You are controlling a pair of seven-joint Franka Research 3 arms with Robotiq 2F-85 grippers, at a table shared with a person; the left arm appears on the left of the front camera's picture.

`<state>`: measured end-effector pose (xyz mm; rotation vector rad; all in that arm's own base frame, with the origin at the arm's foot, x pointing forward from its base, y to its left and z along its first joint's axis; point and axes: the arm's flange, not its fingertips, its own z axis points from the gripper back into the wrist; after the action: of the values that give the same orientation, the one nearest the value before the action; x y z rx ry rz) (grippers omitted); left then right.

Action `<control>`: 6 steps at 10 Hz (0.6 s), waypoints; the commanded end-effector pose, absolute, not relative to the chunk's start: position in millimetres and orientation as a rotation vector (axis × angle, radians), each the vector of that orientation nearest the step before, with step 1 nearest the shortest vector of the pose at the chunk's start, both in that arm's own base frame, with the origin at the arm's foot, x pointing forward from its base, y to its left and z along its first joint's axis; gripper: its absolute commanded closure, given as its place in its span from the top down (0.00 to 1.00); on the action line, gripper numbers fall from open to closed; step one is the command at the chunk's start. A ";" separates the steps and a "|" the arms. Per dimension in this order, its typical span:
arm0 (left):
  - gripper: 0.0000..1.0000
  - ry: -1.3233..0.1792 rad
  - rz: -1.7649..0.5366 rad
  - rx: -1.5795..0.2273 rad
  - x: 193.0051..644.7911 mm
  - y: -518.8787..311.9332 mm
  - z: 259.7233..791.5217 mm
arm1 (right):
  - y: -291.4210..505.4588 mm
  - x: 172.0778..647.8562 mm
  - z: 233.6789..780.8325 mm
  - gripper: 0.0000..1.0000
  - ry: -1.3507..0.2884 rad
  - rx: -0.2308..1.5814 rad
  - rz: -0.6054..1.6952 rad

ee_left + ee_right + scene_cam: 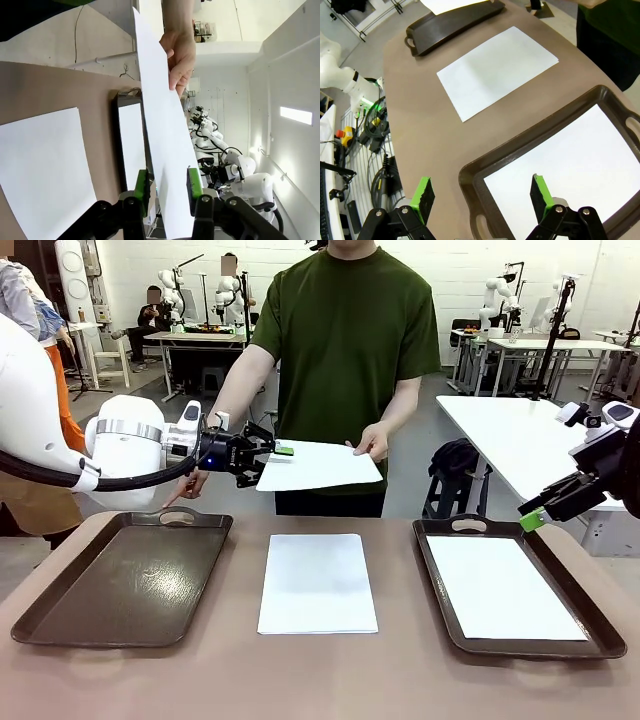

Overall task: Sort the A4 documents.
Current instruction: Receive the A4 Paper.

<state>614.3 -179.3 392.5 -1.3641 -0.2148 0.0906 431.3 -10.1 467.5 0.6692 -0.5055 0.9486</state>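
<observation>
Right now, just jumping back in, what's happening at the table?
A person's hand holds out a white A4 sheet across the table. The left robot hand has its green pads on either side of that sheet's near edge; whether it has clamped yet is unclear. The right robot hand hovers open above the right tray, which holds a second sheet. More paper lies on the table between it and the left tray.
</observation>
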 end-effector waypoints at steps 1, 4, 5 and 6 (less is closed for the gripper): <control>0.22 -0.239 0.082 -1.378 619.5 -179.5 392.3 | -9.7 430.5 465.4 1.00 -0.505 0.666 0.958; 0.00 -0.242 0.069 -1.384 619.2 -178.6 392.5 | -9.7 430.5 465.4 1.00 -0.505 0.666 0.958; 0.00 -0.243 0.067 -1.384 618.9 -177.5 392.5 | -9.7 430.5 465.4 1.00 -0.505 0.666 0.958; 0.00 -0.243 0.067 -1.385 619.3 -176.6 392.3 | -9.7 430.5 465.4 1.00 -0.505 0.666 0.958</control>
<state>615.5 -178.6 394.4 -1.3644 -0.2229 0.0840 431.3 -10.1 467.5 0.6692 -0.5055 0.9486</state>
